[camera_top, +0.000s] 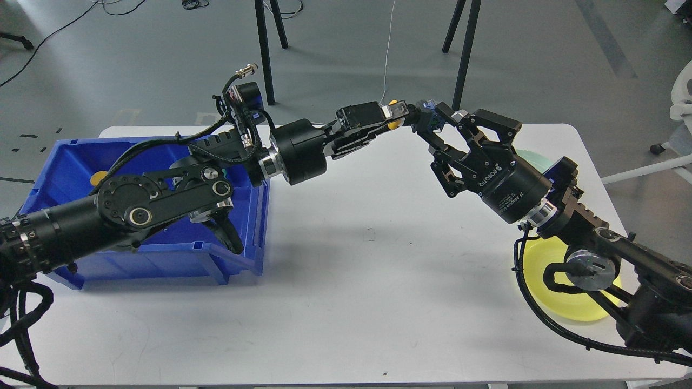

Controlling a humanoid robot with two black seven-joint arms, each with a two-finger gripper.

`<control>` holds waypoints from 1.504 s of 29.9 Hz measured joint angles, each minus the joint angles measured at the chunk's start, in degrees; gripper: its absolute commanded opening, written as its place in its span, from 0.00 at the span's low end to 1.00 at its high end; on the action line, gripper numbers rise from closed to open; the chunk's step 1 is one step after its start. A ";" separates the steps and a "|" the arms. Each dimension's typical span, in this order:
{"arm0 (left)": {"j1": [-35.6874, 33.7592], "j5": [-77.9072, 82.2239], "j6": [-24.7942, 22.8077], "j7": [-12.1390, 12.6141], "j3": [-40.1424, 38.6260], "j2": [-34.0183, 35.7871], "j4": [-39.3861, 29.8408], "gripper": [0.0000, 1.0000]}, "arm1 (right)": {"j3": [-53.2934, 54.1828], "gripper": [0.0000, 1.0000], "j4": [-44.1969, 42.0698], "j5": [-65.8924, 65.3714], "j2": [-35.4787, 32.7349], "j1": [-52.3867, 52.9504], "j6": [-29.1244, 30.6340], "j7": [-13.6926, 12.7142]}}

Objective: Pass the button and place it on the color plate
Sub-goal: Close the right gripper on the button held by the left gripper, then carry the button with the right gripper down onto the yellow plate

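A push button with a yellow cap [396, 122] and a dark blue body [431, 120] is held above the table's far middle. My left gripper [403, 114] is shut on the button's cap end. My right gripper [432, 124] comes in from the right, and its two fingers have closed around the blue body end. Both grippers hold the same button. A yellow plate [581, 308] lies on the table at the right, partly under my right arm. A pale green plate [532, 160] shows behind the right gripper's body.
A blue bin [162, 254] stands on the left of the white table [351, 281], with another yellow-capped part [98, 176] inside it. My left arm crosses over the bin. Stand legs [264, 51] rise beyond the table's far edge.
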 measured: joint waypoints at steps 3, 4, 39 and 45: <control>0.00 0.00 0.02 0.00 0.00 0.00 0.00 0.32 | -0.04 0.01 0.02 0.02 0.00 -0.06 0.00 0.00; 0.00 0.01 0.06 0.01 0.00 0.00 -0.01 0.36 | -0.10 0.01 0.02 0.02 0.00 -0.09 0.00 0.00; 4.83 -0.40 0.12 -0.04 -6.77 -1.24 0.05 0.84 | 25.04 0.00 -1.15 5.33 -6.40 -37.49 0.00 0.01; 4.83 -0.40 0.12 -0.03 -6.80 -1.24 0.08 0.84 | 24.19 0.00 -6.39 15.60 -6.17 -40.76 0.00 0.01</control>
